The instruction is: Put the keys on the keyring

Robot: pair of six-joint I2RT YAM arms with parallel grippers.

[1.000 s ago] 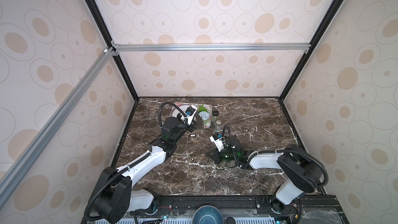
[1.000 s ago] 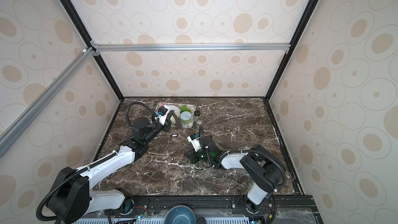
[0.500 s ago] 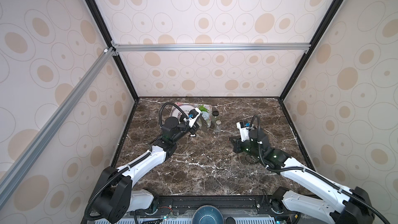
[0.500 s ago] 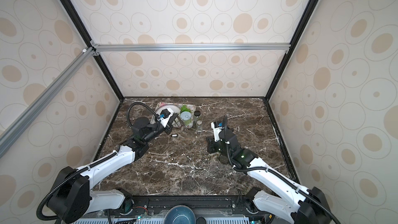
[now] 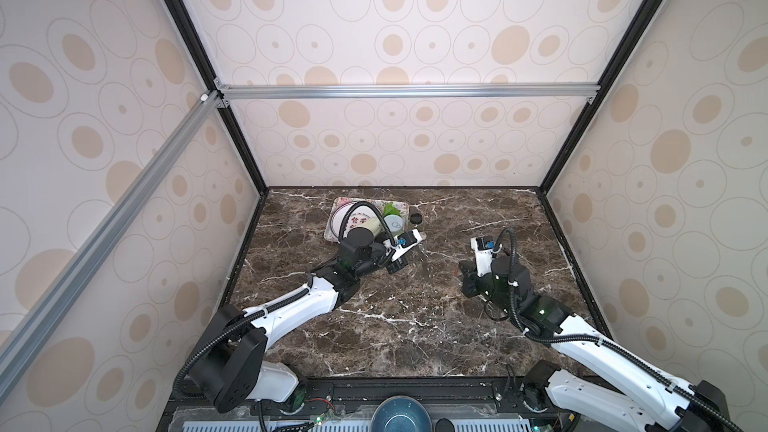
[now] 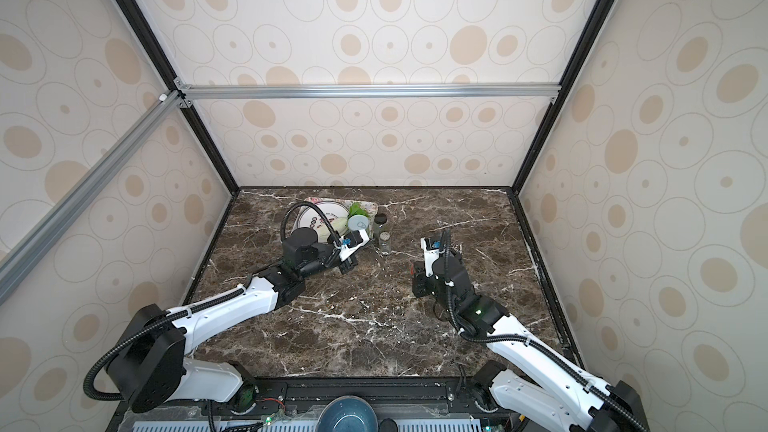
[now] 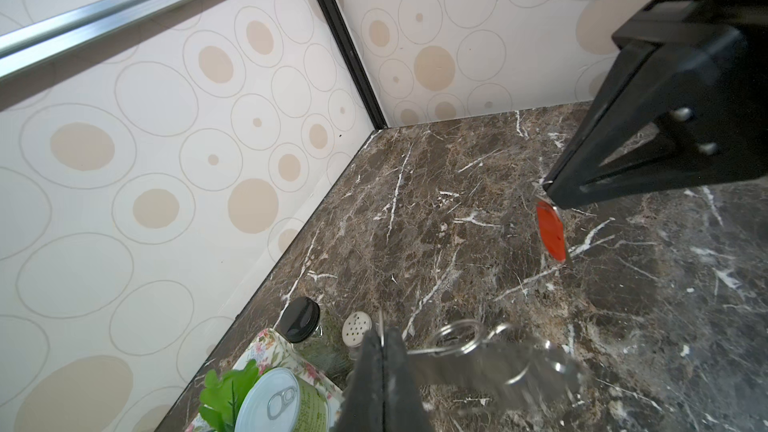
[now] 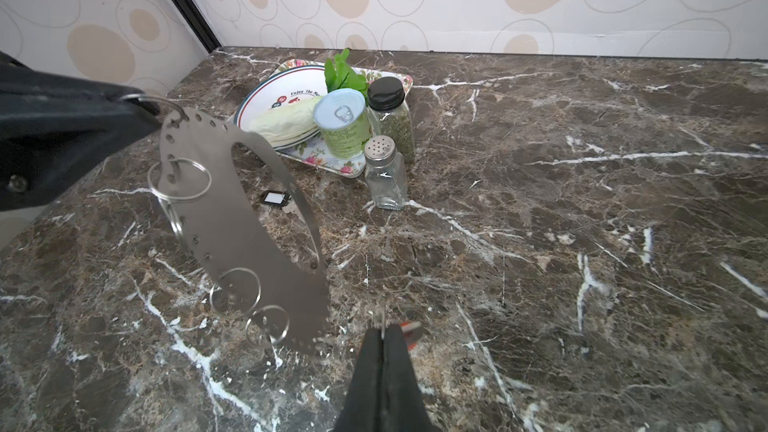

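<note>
In the right wrist view the keyring (image 8: 249, 243), a flat grey metal loop with dotted edges and several split rings, hangs tilted above the marble. My left gripper (image 8: 139, 103) is shut on a ring at its upper end. In the left wrist view it shows as a blur (image 7: 498, 363) beside the left gripper (image 7: 382, 332). One of the keys, the red-orange tag (image 7: 550, 228), dangles from my right gripper (image 7: 548, 191), which is shut on its small ring. That gripper (image 8: 382, 328) sits just right of the keyring's lower end. The black key (image 8: 274, 198) lies on the table behind the keyring.
At the back stands a floral tray (image 8: 332, 164) with a white plate (image 8: 266, 97), a cabbage, a green can (image 8: 343, 122) and leaves. A dark-lidded spice jar (image 8: 390, 118) and a glass shaker (image 8: 384, 176) stand beside it. A blue bowl (image 5: 395, 413) sits at the front edge.
My right gripper has swung from the table's middle out to the right with the red key. My left gripper has shifted right, toward the centre, carrying the keyring.
</note>
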